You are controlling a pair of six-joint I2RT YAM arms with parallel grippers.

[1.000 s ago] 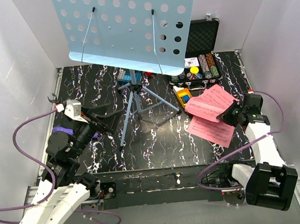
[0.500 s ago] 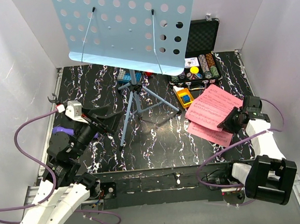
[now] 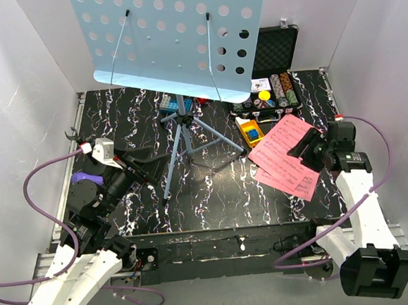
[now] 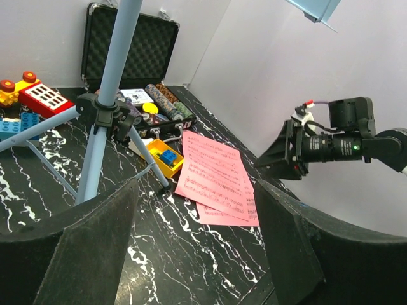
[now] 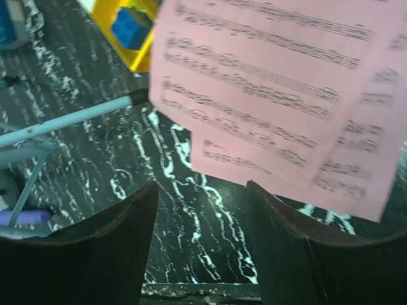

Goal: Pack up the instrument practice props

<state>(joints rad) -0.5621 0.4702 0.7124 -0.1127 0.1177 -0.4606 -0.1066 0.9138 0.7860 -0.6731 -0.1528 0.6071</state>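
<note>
Evidently poised to gather them, the right tool (image 3: 308, 148) hovers spread just above the pink sheet-music pages (image 3: 274, 148), which lie overlapped on the bench's (image 3: 222, 200) right side; the left tool (image 3: 145, 165) is spread too.

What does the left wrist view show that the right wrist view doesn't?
Only the left wrist view shows the open poker chip case, the red-and-yellow toy block at far left, the music stand's hub and the right arm. Only the right wrist view shows a blurred purple end at lower left, likely the purple microphone. Both show the two overlapping pink sheet-music pages, the yellow toy holding a blue block, a light-blue tripod leg and the marbled black tabletop.
</note>
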